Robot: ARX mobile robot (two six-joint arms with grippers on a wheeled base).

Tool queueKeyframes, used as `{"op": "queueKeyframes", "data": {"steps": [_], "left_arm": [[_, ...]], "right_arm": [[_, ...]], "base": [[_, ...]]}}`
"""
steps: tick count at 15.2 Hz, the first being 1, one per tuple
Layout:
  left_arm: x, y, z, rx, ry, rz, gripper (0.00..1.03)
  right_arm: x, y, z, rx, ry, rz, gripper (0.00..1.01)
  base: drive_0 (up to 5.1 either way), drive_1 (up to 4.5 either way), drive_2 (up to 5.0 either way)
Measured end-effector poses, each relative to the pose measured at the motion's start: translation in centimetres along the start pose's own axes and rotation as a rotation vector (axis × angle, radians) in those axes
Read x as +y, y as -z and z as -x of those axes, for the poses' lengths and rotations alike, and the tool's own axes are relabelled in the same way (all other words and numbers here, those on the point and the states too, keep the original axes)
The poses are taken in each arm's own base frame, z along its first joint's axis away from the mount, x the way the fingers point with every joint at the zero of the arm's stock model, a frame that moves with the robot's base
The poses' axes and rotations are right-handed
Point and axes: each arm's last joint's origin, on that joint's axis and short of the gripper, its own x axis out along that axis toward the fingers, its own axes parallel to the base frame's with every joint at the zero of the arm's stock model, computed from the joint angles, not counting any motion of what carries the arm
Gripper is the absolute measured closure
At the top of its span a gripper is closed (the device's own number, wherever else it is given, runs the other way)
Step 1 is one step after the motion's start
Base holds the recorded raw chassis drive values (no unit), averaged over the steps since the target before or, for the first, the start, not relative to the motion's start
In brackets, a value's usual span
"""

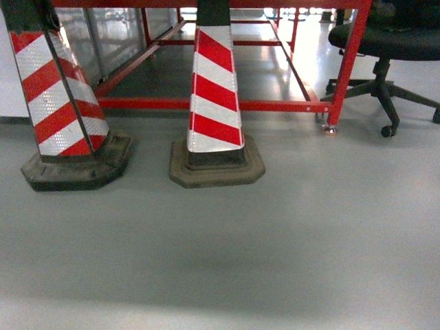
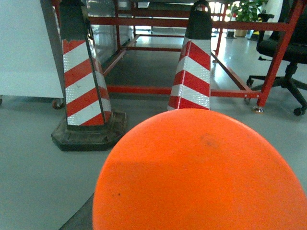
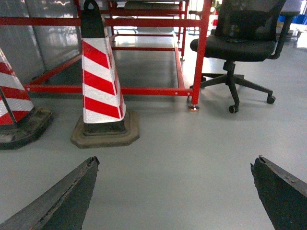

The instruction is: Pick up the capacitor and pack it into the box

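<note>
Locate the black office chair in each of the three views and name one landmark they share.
Head: office chair at the top right, cropped.
Left wrist: chair at the right edge.
Right wrist: chair upper right, nearly whole.
Shared landmark: the red frame leg beside it.

- Grey floor [image 1: 289, 234], smooth, faintly glossy.
- Two red-and-white striped cones: left cone [image 1: 58, 103], middle cone [image 1: 216, 96], each on a dark base.
- Red metal frame [image 1: 227, 104] behind them.
- Black office chair [image 1: 388, 48], far right.
</note>
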Motion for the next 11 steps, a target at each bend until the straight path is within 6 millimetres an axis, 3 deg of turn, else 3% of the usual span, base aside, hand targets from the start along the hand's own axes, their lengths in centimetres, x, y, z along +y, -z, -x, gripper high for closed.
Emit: {"op": "queueKeyframes", "data": {"steps": [11], "left_arm": [[0.00,0.02,0.00,0.002,0.000,0.000,0.59]], "right_arm": [[0.00,0.01,0.00,0.002,0.001,0.000,0.03]], "base": [[0.0,4.10,-4.1]]}}
